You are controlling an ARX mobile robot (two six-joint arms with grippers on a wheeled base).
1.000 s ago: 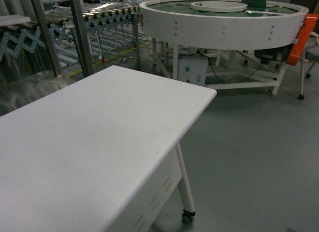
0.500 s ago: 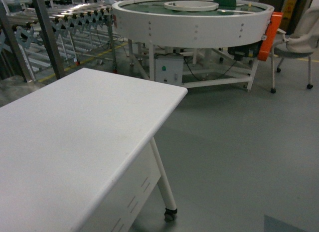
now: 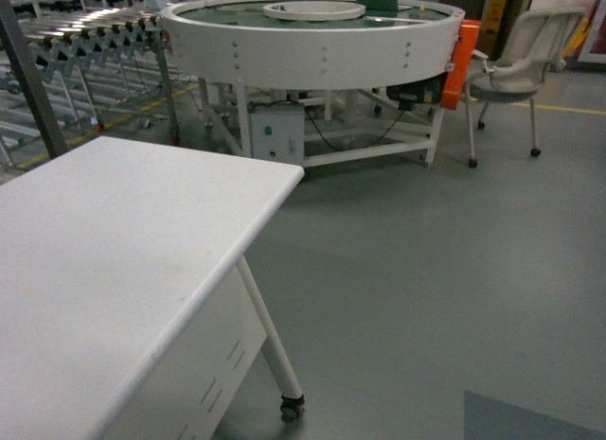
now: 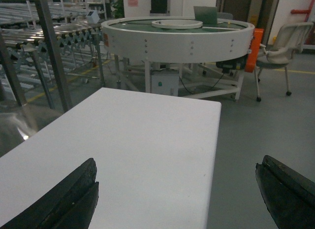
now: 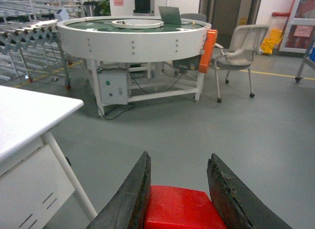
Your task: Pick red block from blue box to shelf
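One step is complete, since the right gripper (image 5: 178,189) pinches the red block (image 5: 182,209) between its jaws above the floor while the left gripper (image 4: 177,192) hangs spread over the white table (image 4: 142,140), leaving placement on the unseen shelf.

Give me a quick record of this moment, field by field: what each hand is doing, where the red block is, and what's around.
right hand: shut on the red block, held over the floor
left hand: open, empty, above the white table
blue box: not in view
shelf: not clearly identifiable in any view
ahead: round white conveyor with an orange part on its side
right of it: pale chair
far left: roller conveyor
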